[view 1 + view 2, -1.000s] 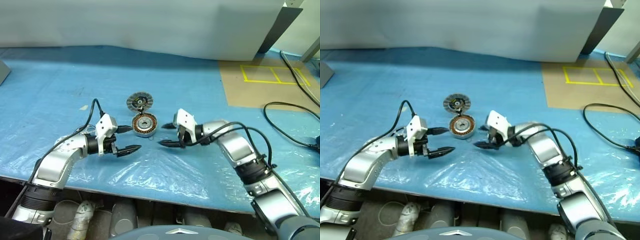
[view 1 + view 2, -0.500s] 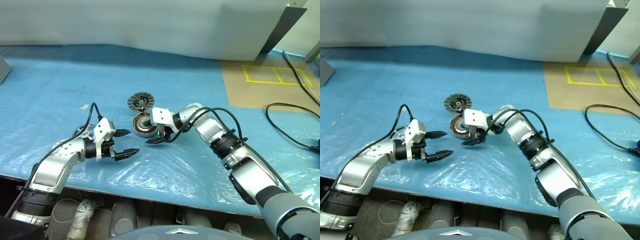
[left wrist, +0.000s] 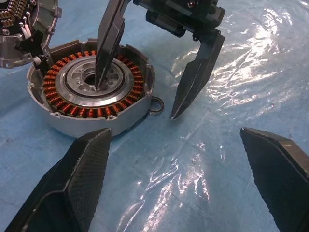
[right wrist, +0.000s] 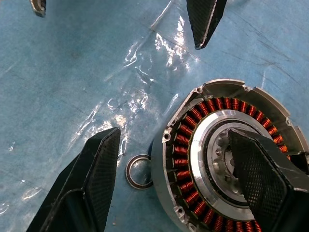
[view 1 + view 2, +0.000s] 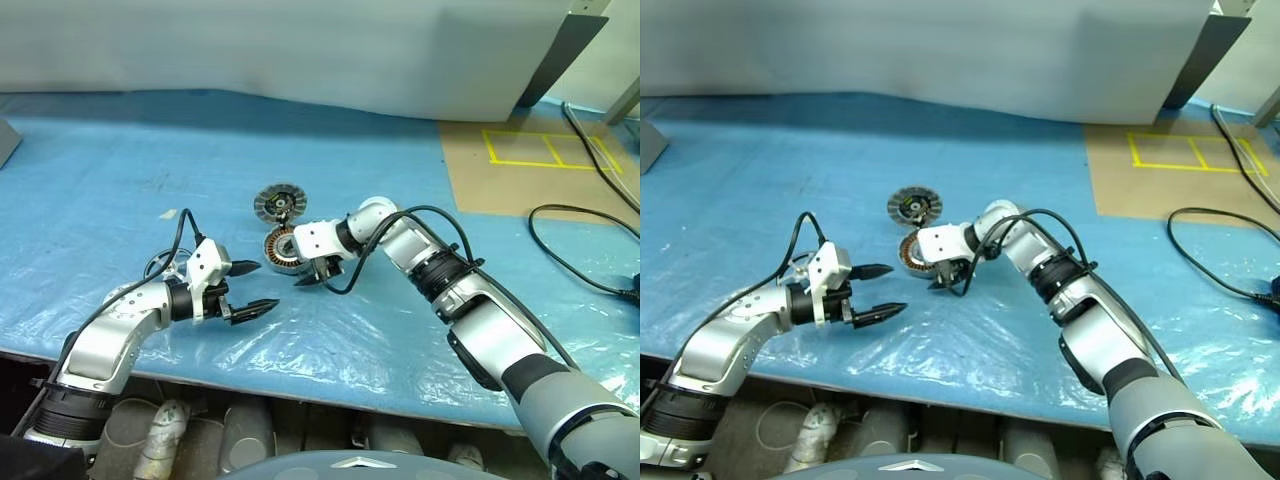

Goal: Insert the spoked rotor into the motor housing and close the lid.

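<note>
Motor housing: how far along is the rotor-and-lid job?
Done: nothing seated yet. The motor housing lies open, its copper windings bare. In hand: the right gripper is open astride the housing's rim, one finger over the centre, the other outside by a small ring. The left gripper hovers open and empty. Left: insert the rotor, then fit the lid, which lies beside the housing.

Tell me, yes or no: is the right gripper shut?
No. The right gripper stands open, one finger over the housing centre, the other outside its wall.
</note>
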Available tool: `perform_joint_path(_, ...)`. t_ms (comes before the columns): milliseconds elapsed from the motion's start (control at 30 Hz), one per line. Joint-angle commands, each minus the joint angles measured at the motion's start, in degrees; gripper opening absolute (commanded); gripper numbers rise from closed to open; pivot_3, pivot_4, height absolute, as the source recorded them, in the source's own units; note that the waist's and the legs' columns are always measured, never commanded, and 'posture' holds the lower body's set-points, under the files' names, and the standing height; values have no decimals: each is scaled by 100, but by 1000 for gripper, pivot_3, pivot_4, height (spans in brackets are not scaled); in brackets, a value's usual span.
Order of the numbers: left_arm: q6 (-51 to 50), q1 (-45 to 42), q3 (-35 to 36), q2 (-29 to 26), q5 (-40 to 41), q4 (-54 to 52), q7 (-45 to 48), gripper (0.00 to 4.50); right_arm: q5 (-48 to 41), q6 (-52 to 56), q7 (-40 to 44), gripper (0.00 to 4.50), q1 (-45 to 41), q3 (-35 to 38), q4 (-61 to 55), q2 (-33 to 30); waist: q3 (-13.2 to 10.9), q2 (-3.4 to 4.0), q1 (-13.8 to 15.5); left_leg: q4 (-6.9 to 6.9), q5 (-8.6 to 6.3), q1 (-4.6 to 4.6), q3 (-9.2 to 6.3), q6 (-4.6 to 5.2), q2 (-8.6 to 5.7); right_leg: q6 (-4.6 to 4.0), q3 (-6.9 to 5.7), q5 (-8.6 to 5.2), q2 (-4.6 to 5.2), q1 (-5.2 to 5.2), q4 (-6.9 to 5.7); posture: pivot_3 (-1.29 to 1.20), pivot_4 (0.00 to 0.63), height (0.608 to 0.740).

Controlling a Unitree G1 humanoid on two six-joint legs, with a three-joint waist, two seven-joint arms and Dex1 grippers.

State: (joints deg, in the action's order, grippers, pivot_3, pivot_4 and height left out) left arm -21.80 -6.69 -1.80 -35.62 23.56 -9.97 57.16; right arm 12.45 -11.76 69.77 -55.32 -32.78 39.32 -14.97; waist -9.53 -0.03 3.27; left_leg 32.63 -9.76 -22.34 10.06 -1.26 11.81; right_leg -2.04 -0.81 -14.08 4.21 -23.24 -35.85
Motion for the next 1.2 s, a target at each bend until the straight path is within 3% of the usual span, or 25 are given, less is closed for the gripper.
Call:
perform_joint_path(33,158,7,60,25,3,-49,-9,4500,37,31,67,3664,-176,94,120,22,0,0,-1,2,-2,0,0,4,0,-1,0,0,0,1,0,0,150,740)
perform_joint_path(167,195,11,44,58,7,-22,-11,4500,-326,529,381,3664,-358,421,7,87,0,0,-9,4,-10,-1,-1,16,1,-2,0,1,0,1,-1,0,150,740)
perform_joint_path(933,419,90,-39,193,-96,156,1,4500,471,-217,4,3664,-434,165,685,104,0,0,-58,6,-13,-7,-1,23,3,-3,-2,2,0,-5,-2,0,150,740)
perform_joint_path(1133,386,99,-59,247,-84,127,-24,4500,666,-347,-33,1830,-443,53,713,87,0,0,-70,6,-13,2,-1,24,4,-4,-2,2,0,2,-6,0,150,740)
perform_joint_path(1200,396,105,-64,256,-91,128,-29,4500,669,-324,-78,1812,-457,78,678,122,0,0,-72,7,-14,15,-1,24,4,-6,0,3,0,11,-10,0,150,740)
